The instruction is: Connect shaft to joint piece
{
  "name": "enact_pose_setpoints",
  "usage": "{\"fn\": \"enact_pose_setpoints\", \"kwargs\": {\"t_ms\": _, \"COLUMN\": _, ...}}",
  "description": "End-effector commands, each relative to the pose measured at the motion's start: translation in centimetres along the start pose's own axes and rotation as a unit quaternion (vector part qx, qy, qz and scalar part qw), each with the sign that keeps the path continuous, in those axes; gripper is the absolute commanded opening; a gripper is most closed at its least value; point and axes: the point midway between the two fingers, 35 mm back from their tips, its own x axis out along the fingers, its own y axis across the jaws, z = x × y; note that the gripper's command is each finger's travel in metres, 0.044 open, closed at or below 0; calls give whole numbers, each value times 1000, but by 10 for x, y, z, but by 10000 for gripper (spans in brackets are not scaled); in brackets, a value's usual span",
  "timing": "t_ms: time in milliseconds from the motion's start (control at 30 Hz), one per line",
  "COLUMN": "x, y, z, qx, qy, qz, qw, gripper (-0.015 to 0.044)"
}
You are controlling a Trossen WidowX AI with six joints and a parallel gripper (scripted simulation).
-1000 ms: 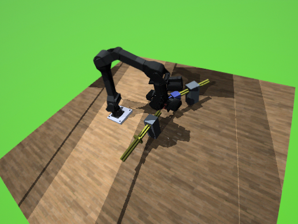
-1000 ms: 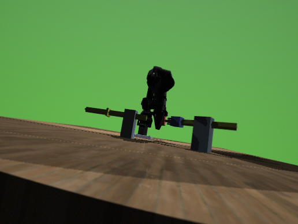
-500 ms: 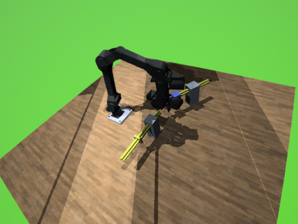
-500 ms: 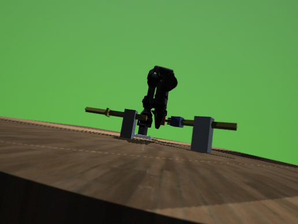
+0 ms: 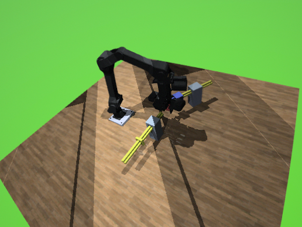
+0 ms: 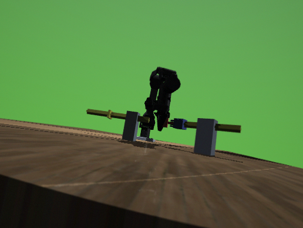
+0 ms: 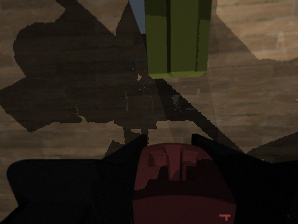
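wood-plank table top (image 5: 222,164) under a flat green backdrop, no readable writing anywhere. black parallel-jaw gripper (image 5: 167,109) is clamped partway on the dark red hinged joint piece (image 7: 180,180), which sits between the two grey blocks. at its 12 o'clock in the wrist view, the square end of the yellow-green sliding shaft (image 7: 176,37) stands apart. blue collar (image 6: 179,123) sits on the fixed shaft.

a wooden plank table top (image 5: 222,164) crossed by dark shadow bands, set against a plain green backdrop (image 5: 58,35).
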Motion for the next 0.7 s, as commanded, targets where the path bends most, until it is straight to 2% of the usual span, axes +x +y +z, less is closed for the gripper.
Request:
{"fn": "enact_pose_setpoints", "kwargs": {"t_ms": 0, "x": 0, "y": 0, "z": 0, "qx": 0, "qy": 1, "qz": 0, "qw": 1000, "gripper": 147}}
{"fn": "enact_pose_setpoints", "kwargs": {"t_ms": 33, "x": 0, "y": 0, "z": 0, "qx": 0, "qy": 1, "qz": 0, "qw": 1000, "gripper": 147}}
{"fn": "enact_pose_setpoints", "kwargs": {"t_ms": 400, "x": 0, "y": 0, "z": 0, "qx": 0, "qy": 1, "qz": 0, "qw": 1000, "gripper": 436}}
{"fn": "enact_pose_setpoints", "kwargs": {"t_ms": 667, "x": 0, "y": 0, "z": 0, "qx": 0, "qy": 1, "qz": 0, "qw": 1000, "gripper": 440}}
